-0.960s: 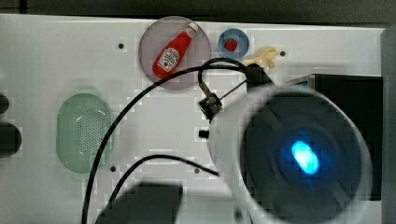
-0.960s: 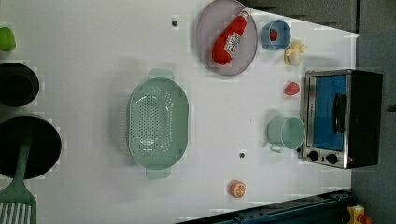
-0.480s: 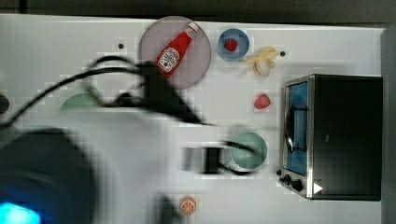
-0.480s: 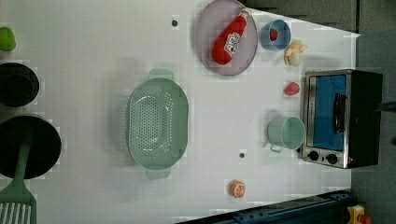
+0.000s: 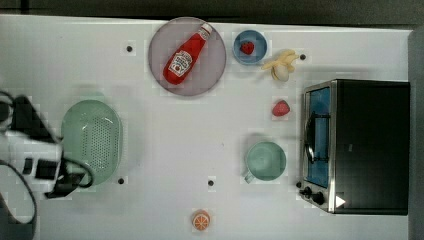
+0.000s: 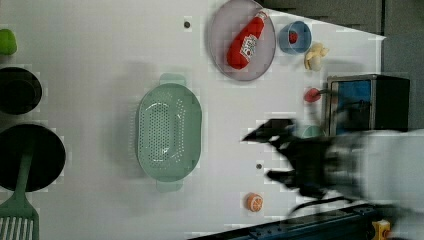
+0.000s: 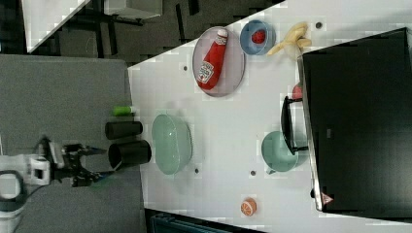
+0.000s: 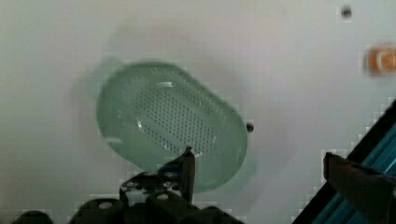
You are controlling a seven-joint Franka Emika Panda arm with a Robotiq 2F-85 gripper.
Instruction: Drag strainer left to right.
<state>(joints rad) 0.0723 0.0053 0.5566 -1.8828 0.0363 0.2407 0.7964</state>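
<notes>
The strainer sits upright on the white table, toward the top view's left, its perforated base facing up and nothing inside it. In the left view the strainer lies left of centre, well apart from the toaster oven at the left view's right. The gripper hangs in the air above the table with its 2 fingers spread wide and nothing between them; in the wrist view one dark fingertip overlaps the strainer's near rim and the other stands well off to the side. In the right view the gripper is off the table's edge at the right view's left, beside 2 black cylinders. A round plate carries a red ketchup bottle lying on its side. Near it a blue bowl holds a strawberry, and a banana lies just beside that. A second strawberry, a green mug and an orange half lie apart on the table.
</notes>
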